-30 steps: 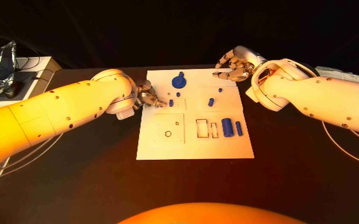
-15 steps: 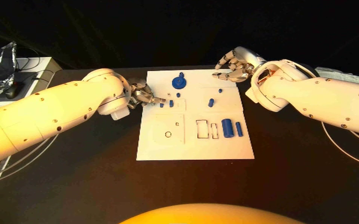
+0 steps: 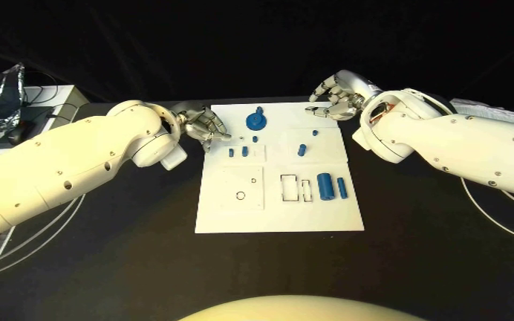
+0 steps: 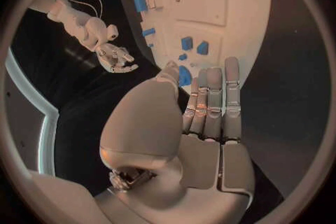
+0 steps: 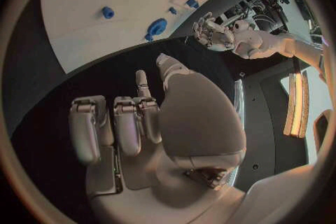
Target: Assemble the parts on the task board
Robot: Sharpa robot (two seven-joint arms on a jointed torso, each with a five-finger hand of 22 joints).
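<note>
The flat white rectangular task board [image 3: 278, 209] lies in the middle of the black table [image 3: 128, 261], with small blue plastic parts [image 3: 324, 185] lying or standing on it. The silver left hand [image 3: 203, 126] is just beside the board's far left corner, fingers extended side by side and holding nothing, its tips near a round blue knob-like part [image 3: 257, 119] but apart from it. The silver right hand [image 3: 334, 98] is at the board's far right corner, over the table, fingers loosely curled and apart, empty, well away from the parts.
</note>
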